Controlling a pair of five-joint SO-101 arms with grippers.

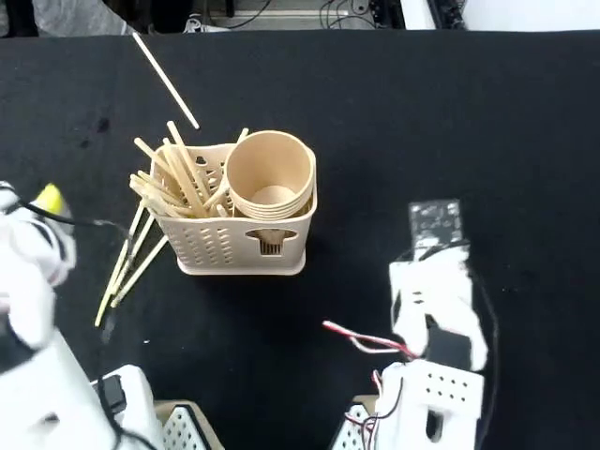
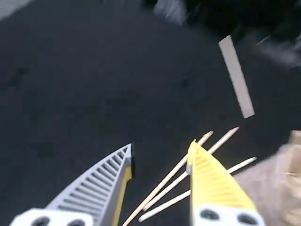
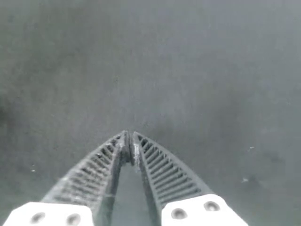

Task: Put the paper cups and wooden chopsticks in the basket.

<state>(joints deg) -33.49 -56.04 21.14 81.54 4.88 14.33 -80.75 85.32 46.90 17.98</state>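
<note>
A beige slotted basket stands mid-table. A stack of paper cups sits in its right compartment, and several wooden chopsticks lean in its left one. Three loose chopsticks lie on the black cloth just left of the basket. Another pale chopstick lies farther back. My left gripper is open above the loose chopsticks, holding nothing; the basket's corner is beside it. In the high view the left gripper hovers at the left edge. My right gripper is shut and empty over bare cloth.
The right arm hovers low over the cloth to the right of the basket, well apart from it. The far pale chopstick lies beyond the left gripper. Black cloth covers the whole table; cables run along the back edge.
</note>
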